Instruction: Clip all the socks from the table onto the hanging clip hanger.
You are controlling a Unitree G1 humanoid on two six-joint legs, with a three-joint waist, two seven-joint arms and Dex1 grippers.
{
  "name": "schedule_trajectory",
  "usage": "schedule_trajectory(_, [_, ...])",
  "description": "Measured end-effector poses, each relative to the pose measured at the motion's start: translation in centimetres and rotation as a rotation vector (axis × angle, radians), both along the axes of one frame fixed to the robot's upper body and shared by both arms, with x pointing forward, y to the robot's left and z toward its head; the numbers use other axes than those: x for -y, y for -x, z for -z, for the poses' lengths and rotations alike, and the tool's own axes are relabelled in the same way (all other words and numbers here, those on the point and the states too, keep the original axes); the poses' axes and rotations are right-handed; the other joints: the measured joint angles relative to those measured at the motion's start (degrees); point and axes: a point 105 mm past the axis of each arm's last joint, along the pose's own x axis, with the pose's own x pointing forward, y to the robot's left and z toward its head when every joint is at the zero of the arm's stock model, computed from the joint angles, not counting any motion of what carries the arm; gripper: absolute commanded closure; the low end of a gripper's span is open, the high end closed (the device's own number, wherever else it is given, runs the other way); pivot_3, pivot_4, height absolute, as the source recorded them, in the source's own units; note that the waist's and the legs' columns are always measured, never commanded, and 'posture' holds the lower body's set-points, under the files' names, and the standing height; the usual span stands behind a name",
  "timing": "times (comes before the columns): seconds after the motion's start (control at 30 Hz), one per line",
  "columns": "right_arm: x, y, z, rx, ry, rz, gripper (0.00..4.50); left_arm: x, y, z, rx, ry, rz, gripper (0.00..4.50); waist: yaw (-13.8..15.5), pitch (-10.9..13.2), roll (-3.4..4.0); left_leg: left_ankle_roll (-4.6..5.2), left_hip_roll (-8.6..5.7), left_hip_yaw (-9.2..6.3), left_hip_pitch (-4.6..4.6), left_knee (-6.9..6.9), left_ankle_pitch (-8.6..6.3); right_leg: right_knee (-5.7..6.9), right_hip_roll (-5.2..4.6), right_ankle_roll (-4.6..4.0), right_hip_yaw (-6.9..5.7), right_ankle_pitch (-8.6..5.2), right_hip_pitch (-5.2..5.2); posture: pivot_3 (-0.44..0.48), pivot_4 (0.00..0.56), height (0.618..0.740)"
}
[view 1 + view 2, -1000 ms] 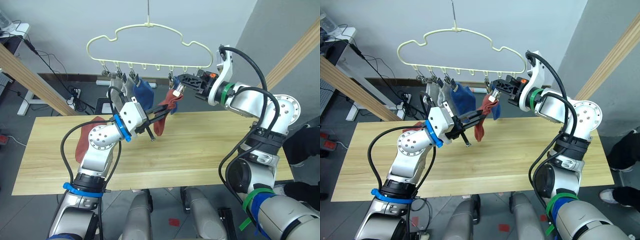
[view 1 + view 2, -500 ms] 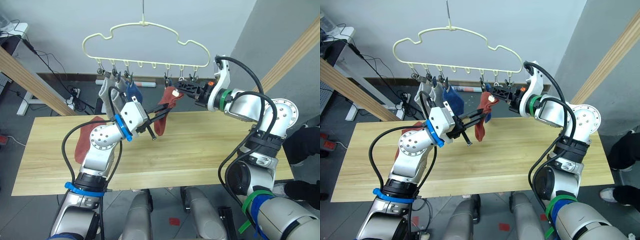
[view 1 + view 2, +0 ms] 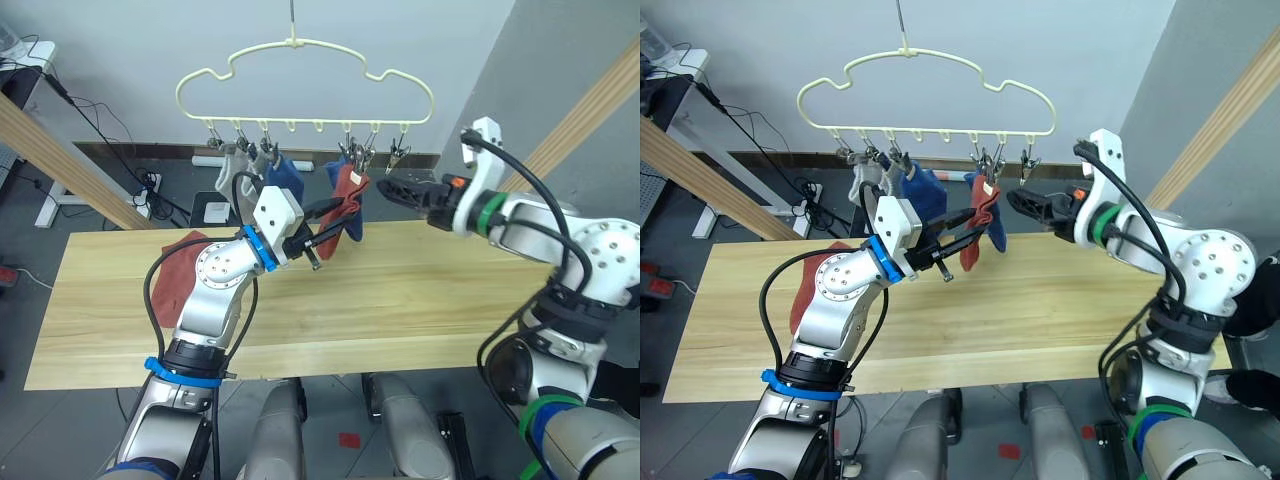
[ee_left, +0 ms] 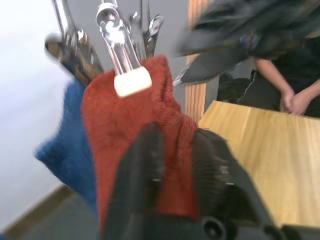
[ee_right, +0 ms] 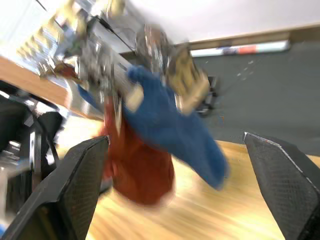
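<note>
1. The clip hanger [image 3: 305,85] hangs by its thin hook above the far edge of the bench [image 3: 420,300], with a row of silver clips along its lower bar.
2. A grey sock [image 3: 232,172] and a blue sock [image 3: 285,178] hang from clips toward the hanger's left end.
3. Nearer the middle, a rust-red sock [image 3: 349,192] hangs from a clip [image 4: 116,37], and the left wrist view shows the clip's pale tip biting the sock's top edge.
4. A second blue sock [image 5: 172,132] hangs just behind the rust-red one, partly hidden by it.
5. The left pincer [image 3: 335,218] is closed on the hanging rust-red sock, its two black fingers [image 4: 142,170] pressing the fabric from both sides below the clip.
6. The right pincer [image 3: 1018,200] is held in the air just to the right of the hanging rust-red sock, apart from it and level with the clips.
7. Its fingers [image 5: 82,180] are spread wide and hold nothing.
8. Another rust-red sock [image 3: 172,275] lies flat on the left part of the bench, partly behind the left arm.
9. In the left wrist view, a person's clasped hands [image 4: 295,100] show beyond the far corner of the bench.
</note>
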Motion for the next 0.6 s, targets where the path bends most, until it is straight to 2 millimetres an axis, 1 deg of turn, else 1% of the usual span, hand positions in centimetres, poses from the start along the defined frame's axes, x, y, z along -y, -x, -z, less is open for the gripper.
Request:
schedule_trajectory(0.03, [0.1,0.4,-0.2,0.024,0.014,-0.004,0.0,0.0,-0.1,0.2,-0.029,0.007,0.002,2.31,-0.09,0.03,0.0,0.0,0.01,0.03,0.0,0.0,0.0,0.0,0.0,0.01,0.03,0.0,-0.03,-0.181,0.414,0.74])
schedule_trajectory(0.07, [0.3,0.9,-0.4,0.052,0.028,-0.009,0.0,0.0,-0.2,0.3,-0.062,0.018,0.008,1.93,-0.21,0.03,0.0,0.0,0.01,0.03,0.01,0.0,0.0,0.0,0.01,0.01,0.02,0.0,-0.03,-0.181,0.414,0.74])
schedule_trajectory(0.13, [0.5,1.4,-0.3,0.084,0.066,-0.015,0.0,-0.1,-0.4,0.5,-0.114,0.037,0.014,1.38,-0.28,0.04,0.0,0.0,0.03,0.0,0.01,0.0,0.0,0.01,0.05,0.01,0.0,0.0,-0.04,-0.181,0.413,0.74])
schedule_trajectory(0.23, [0.7,2.2,0.6,0.112,0.129,-0.022,0.0,-1.0,-0.7,0.8,-0.198,0.066,-0.001,0.5,-0.48,0.06,-0.03,0.0,0.08,0.0,0.02,0.0,0.0,0.03,0.11,0.02,0.01,-0.01,-0.06,-0.18,0.411,0.74])
schedule_trajectory(0.3, [1.0,2.4,1.3,0.123,0.165,-0.008,0.0,-1.8,-0.9,0.8,-0.253,0.088,-0.009,0.01,-0.62,0.08,-0.04,-0.01,0.07,0.03,0.02,0.0,0.0,0.04,0.11,0.02,0.04,-0.01,-0.08,-0.178,0.411,0.74])
schedule_trajectory(0.37, [1.1,2.4,1.5,0.131,0.171,-0.001,0.0,-2.5,-0.8,0.6,-0.283,0.104,-0.009,0.01,-0.7,0.09,-0.05,-0.01,0.06,0.06,0.02,0.02,0.01,0.04,0.1,0.02,0.07,-0.01,-0.08,-0.171,0.408,0.74])
schedule_trajectory(0.43, [1.3,2.7,1.7,0.172,0.212,0.019,0.0,-3.4,0.1,0.2,-0.343,0.137,0.022,0.01,-0.77,0.11,-0.07,-0.01,0.07,0.06,0.01,0.01,0.0,0.02,0.1,0.09,0.07,-0.05,-0.1,-0.164,0.408,0.74])
schedule_trajectory(0.47, [1.5,2.8,1.6,0.202,0.235,0.035,0.0,-4.3,0.5,0.3,-0.384,0.15,0.025,0.01,-0.84,0.12,-0.07,-0.01,0.08,0.07,0.01,-0.02,0.0,0.02,0.1,0.1,0.08,-0.05,-0.13,-0.158,0.407,0.74])
schedule_trajectory(0.53, [2.2,2.9,1.7,0.255,0.286,0.083,0.0,-6.9,1.6,0.7,-0.451,0.153,-0.003,0.01,-1.11,0.13,-0.06,-0.02,0.12,0.07,0.02,-0.04,0.0,0.03,0.1,0.2,0.08,-0.12,-0.16,-0.152,0.405,0.74])
schedule_trajectory(0.57, [2.6,2.8,1.7,0.28,0.301,0.111,0.0,-7.8,1.9,0.8,-0.472,0.161,-0.021,0.01,-1.07,0.14,-0.07,-0.03,0.11,0.07,0.01,-0.04,0.01,0.05,0.09,0.2,0.07,-0.12,-0.19,-0.148,0.402,0.74])
schedule_trajectory(0.6, [2.7,2.8,1.9,0.295,0.323,0.123,0.0,-8.2,2.2,0.7,-0.481,0.165,-0.026,0.01,-1.03,0.18,-0.07,-0.03,0.09,0.06,0.01,-0.04,0.01,0.06,0.08,0.2,0.07,-0.12,-0.19,-0.143,0.4,0.74])
